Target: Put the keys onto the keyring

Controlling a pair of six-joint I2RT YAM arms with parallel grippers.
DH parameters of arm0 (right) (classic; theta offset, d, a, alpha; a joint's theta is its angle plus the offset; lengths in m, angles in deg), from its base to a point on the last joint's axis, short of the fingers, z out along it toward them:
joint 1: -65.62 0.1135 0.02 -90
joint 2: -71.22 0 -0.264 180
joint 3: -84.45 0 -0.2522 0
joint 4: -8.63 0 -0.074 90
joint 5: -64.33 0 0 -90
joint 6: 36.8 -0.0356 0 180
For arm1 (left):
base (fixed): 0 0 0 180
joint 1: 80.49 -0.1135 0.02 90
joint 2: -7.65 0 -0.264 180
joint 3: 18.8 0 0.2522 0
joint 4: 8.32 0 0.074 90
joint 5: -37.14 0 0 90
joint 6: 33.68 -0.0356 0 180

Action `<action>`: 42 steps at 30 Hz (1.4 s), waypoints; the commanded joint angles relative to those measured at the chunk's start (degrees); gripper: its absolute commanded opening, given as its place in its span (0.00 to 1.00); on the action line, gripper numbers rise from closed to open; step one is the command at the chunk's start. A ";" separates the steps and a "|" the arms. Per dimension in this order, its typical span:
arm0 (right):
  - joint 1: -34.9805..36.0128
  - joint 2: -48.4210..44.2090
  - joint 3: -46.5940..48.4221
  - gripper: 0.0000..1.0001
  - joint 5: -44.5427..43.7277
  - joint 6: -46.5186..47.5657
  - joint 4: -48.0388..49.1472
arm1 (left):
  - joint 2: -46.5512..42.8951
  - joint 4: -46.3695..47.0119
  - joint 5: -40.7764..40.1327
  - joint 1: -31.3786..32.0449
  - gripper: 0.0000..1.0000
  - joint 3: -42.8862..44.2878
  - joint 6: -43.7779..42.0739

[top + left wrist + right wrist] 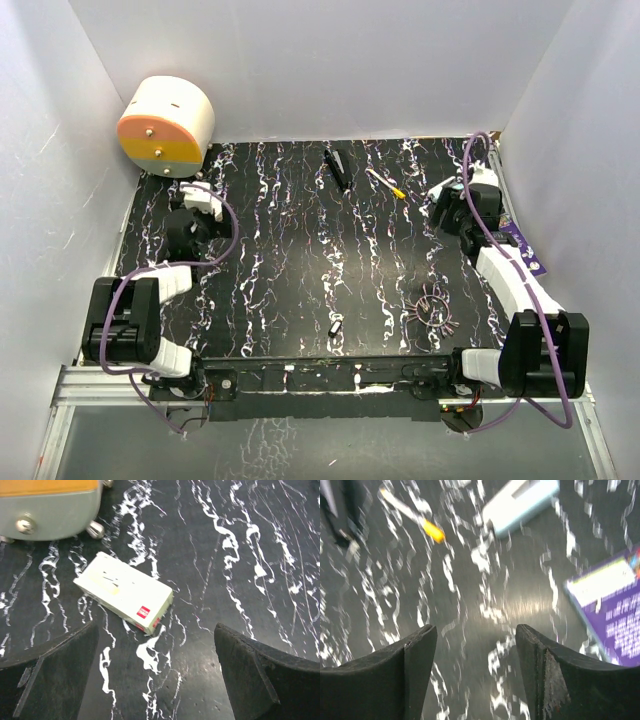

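Seemingly barely begun: keys [445, 320] and keyring [431, 301] lay clustered well to the near side of right gripper [474, 632], fingers parted, empty. Left gripper [155, 630] gaped wide, empty. Threading unclear.

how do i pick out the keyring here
Start at the black, white-veined table and go to its near right corner, beside the right arm's base. The keyring lies there: a small wiry cluster with thin pieces fanning outward, unlike the short black stub to its left.

White arms [510, 275], black joints [125, 320], purple looped cables [232, 235], black gripper fingers [55, 675]
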 commanded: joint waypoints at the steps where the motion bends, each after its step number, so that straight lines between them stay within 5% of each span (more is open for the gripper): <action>1: 0.33 -1.50 3.21 0.68 -1.62 -7.12 -24.88 | -1.69 -15.00 7.48 -0.18 0.97 4.02 -1.56; 7: 1.47 -3.27 1.21 0.68 4.80 -8.03 -31.87 | -4.61 -19.86 12.10 1.48 0.97 5.39 -1.55; 20: 10.04 -1.47 -0.24 0.73 -3.25 -11.98 -36.11 | -4.45 -25.11 13.51 1.58 0.97 7.65 -1.57; 28: 10.94 0.05 -1.26 0.42 -2.06 -10.81 -35.58 | -3.88 -24.96 13.85 1.58 0.97 6.77 -1.55; 42: 13.43 4.68 0.03 0.44 -7.01 -11.48 -34.39 | -3.13 -24.93 12.57 1.58 0.97 6.60 -2.01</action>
